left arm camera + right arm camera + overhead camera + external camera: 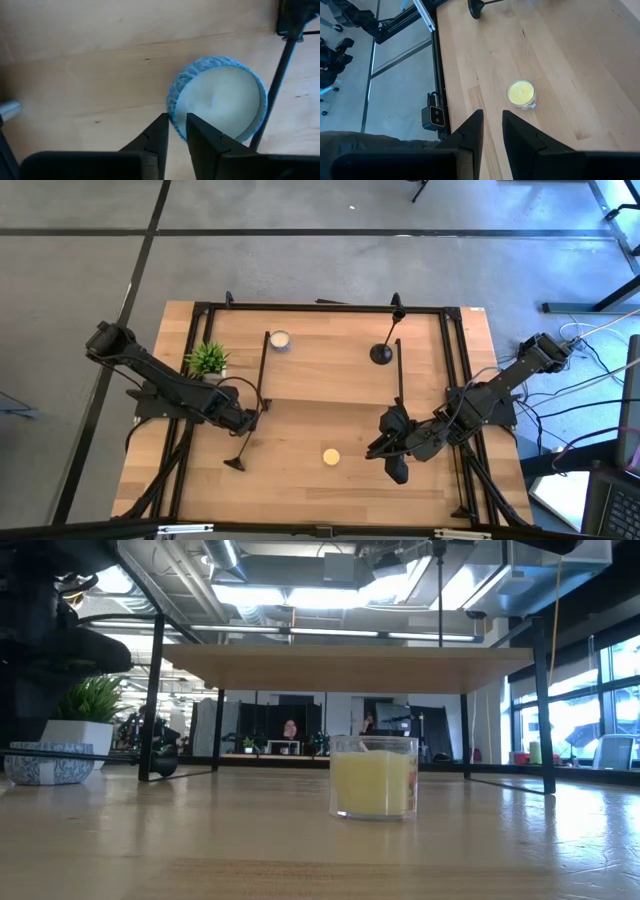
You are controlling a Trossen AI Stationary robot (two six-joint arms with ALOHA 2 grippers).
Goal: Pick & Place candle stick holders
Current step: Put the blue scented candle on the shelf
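Note:
Three black candle stick holders show in the high view. One (382, 353) stands upright on its round base toward the far side. One (264, 380) lies flat at the left, base (235, 465) toward the near edge, passing under my left gripper (252, 422). One (399, 375) lies flat at the right, running under my right arm. My left gripper (175, 131) is shut and empty above a blue-and-white candle (220, 100), with the stem (275, 85) beside it. My right gripper (492, 125) is shut and empty, pointing toward the yellow candle (521, 93).
A yellow candle (331, 457) stands near the front middle. A blue-and-white candle (280, 340) and a small potted plant (208, 358) are at the far left. A wooden shelf on black legs (350, 668) spans the far side. Black frame bars (455, 380) run along the table's sides.

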